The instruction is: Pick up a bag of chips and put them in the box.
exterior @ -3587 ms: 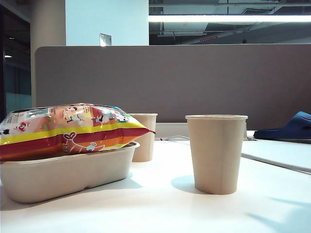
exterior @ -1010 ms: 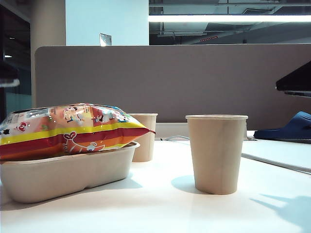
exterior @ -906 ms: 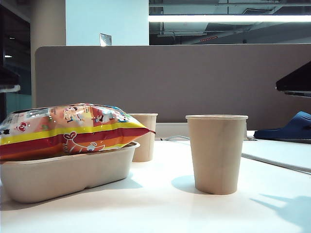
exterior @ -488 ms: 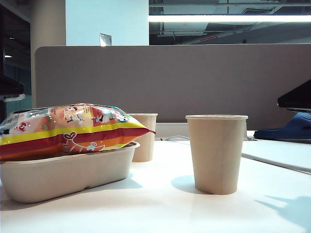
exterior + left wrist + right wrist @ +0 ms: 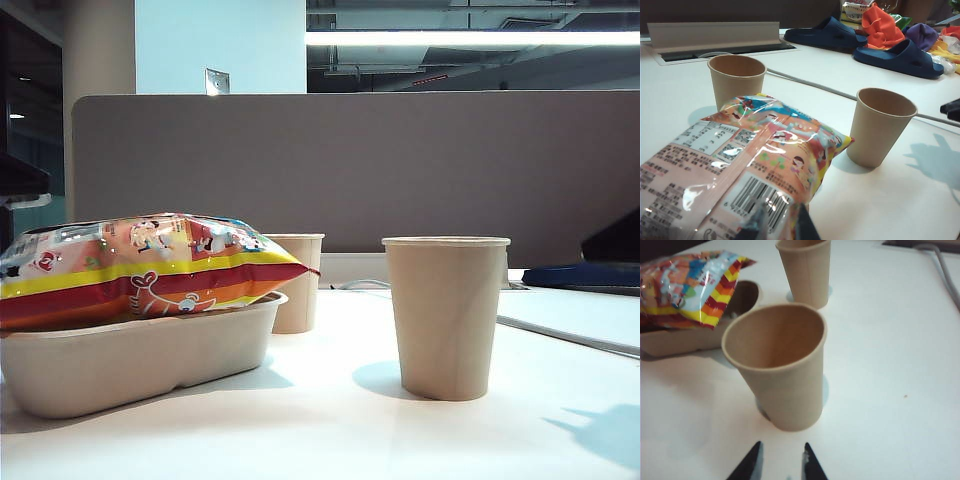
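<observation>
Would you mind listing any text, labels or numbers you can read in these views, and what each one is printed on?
No text reads clearly.
Bag of chips: a barcode with digits and blocks of small print, all too blurred to read.
Paper cups and box: no printing visible.
Wall plate: no readable sign.

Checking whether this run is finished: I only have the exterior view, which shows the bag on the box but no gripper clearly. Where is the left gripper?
Observer: The left gripper is shut, right over the barcode end of the bag. I can't tell whether it touches.
Operator: And the right?
Observer: The right gripper is partly shut and empty, pointing at the near cup and apart from it.
Operator: Does the bag cover the whole box?
Observer: No. One end of the box shows uncovered beyond the bag's striped edge.
</observation>
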{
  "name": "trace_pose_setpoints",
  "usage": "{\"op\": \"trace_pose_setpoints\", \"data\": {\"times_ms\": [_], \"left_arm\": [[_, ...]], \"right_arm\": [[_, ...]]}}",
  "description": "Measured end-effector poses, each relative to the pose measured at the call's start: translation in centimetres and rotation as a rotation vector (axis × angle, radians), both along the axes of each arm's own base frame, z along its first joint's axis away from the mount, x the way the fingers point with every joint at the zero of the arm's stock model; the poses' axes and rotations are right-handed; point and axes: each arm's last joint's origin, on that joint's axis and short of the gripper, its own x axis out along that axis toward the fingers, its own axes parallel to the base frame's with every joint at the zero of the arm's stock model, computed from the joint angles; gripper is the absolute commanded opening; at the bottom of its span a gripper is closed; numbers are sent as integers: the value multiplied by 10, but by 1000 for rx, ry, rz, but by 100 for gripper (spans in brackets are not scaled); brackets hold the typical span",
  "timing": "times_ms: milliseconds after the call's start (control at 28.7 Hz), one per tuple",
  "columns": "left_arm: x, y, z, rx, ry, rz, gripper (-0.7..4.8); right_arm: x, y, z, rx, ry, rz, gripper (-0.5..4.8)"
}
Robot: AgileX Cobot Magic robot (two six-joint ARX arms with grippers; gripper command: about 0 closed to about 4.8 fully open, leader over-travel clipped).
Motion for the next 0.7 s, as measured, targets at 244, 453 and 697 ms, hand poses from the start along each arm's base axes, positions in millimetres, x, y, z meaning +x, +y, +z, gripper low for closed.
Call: {"op": "trace_pose_setpoints", "data": {"times_ms": [244, 453, 697], "left_arm": [[0, 0, -2, 10, 18, 0, 79], [0, 0, -2, 10, 18, 0, 79], [0, 0, -2, 10, 18, 0, 79]], "right_arm": [[-1, 0, -3, -16, 29, 0, 103], [-1, 0, -3, -16, 29, 0, 103], [-1, 0, -3, -16, 29, 0, 103]]}}
